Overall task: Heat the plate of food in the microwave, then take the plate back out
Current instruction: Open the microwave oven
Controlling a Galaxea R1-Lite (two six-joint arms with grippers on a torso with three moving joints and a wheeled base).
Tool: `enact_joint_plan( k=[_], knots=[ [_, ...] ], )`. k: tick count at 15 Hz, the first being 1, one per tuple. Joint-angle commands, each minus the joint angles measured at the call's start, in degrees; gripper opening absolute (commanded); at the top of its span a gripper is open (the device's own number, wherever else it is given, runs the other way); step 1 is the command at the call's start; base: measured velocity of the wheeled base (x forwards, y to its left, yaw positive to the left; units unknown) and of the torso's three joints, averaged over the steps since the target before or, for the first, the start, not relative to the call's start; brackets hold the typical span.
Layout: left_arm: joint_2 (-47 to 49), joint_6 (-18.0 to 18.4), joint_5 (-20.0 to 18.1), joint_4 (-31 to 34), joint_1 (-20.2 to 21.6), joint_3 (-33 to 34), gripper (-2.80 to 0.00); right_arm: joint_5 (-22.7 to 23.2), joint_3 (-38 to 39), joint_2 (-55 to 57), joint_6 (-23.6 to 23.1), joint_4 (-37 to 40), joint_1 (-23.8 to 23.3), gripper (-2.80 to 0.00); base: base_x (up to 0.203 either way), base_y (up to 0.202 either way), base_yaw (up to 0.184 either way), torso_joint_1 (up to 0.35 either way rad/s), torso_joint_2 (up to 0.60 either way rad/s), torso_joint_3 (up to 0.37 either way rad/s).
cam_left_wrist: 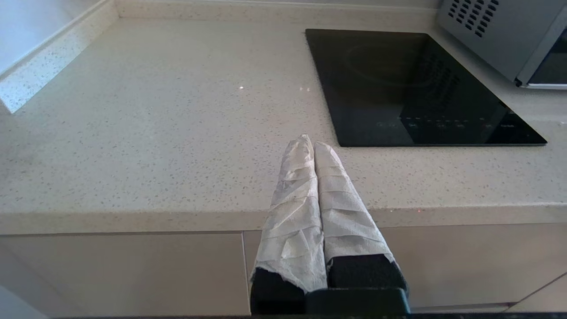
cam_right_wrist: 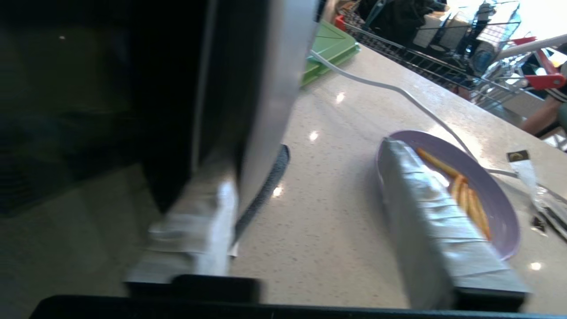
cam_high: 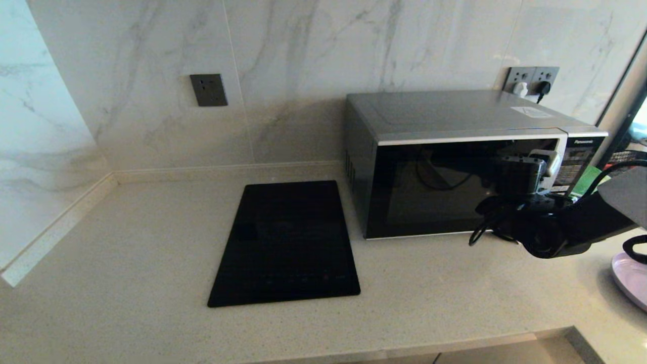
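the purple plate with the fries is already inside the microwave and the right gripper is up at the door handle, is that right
Not quite. The purple plate with the fries is not inside: the right wrist view shows it sitting on the counter outside the microwave, whose door is shut in the head view. The right gripper is indeed up at the door handle.

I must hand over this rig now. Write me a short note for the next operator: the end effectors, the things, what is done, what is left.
Right end effector: open, one finger at the microwave handle, nothing held.
Left end effector: shut, empty, parked off the counter's front edge.
Plate with fries: on the counter right of the microwave.
Door: closed.
Done: handle reached.
Left: open the door, put the plate in, heat, take it out.
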Motion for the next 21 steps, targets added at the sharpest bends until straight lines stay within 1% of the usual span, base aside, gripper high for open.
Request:
enact_joint_plan(
  k=[1,13,17,21],
  knots=[
    [0.07,-0.04,0.05,-0.04,0.02,0.00,-2.80,-0.65,-0.38,0.34,0.07,-0.31,-0.06,-2.80,0.000,0.000,0.000,0.000,0.00,0.000],
    [0.09,-0.04,0.05,-0.04,0.02,0.00,-2.80,-1.29,0.70,-0.03,-0.11,-1.83,0.40,-2.80,0.000,0.000,0.000,0.000,0.00,0.000],
    [0.09,-0.04,0.05,-0.04,0.02,0.00,-2.80,-2.21,3.01,-0.65,-0.34,-4.94,1.96,-2.80,0.000,0.000,0.000,0.000,0.00,0.000],
    [0.09,-0.04,0.05,-0.04,0.02,0.00,-2.80,-2.50,5.05,-2.32,-0.49,-5.46,2.67,-2.80,0.000,0.000,0.000,0.000,0.00,0.000]
  ],
)
